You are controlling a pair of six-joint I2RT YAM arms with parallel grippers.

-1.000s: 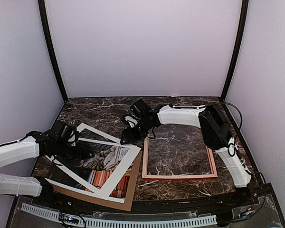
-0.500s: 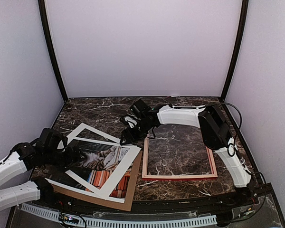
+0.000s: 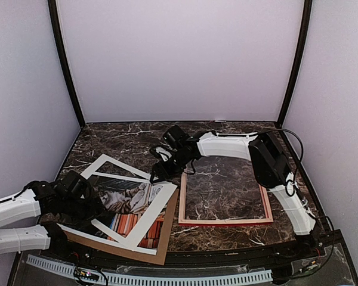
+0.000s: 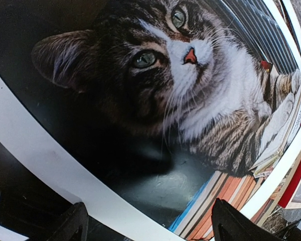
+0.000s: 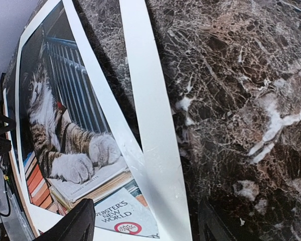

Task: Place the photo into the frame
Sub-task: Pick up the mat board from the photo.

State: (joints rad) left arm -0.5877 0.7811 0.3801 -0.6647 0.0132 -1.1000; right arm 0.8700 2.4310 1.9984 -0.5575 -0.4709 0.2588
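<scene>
Starting with the overhead view: the photo [image 3: 131, 202] lies face up at 8 o'clock on the table [image 3: 119, 140], outside the frame [image 3: 225, 222], which lies flat at 4 o'clock. A white mat [image 3: 125, 165] sits skewed on the photo, and a brown board [image 3: 167, 238] shows beneath both. The left gripper [image 3: 94, 199] is over the photo's 9 o'clock side. The right gripper [image 3: 160, 173] is by the frame's 10 o'clock corner.

Left wrist view: the left gripper [image 4: 150, 228] has its fingers [image 4: 72, 226] wide apart with nothing between them. The cat photo [image 4: 180, 90] fills the view, and a mat [image 4: 50, 165] strip crosses at 8 o'clock.

Right wrist view: the right gripper [image 5: 140, 226] has its fingers [image 5: 72, 226] apart, gripping nothing. A mat [image 5: 150, 125] strip runs from 12 to 6 o'clock, the photo [image 5: 65, 130] is at 9 o'clock, and bare table [image 5: 231, 90] is at 3 o'clock.
</scene>
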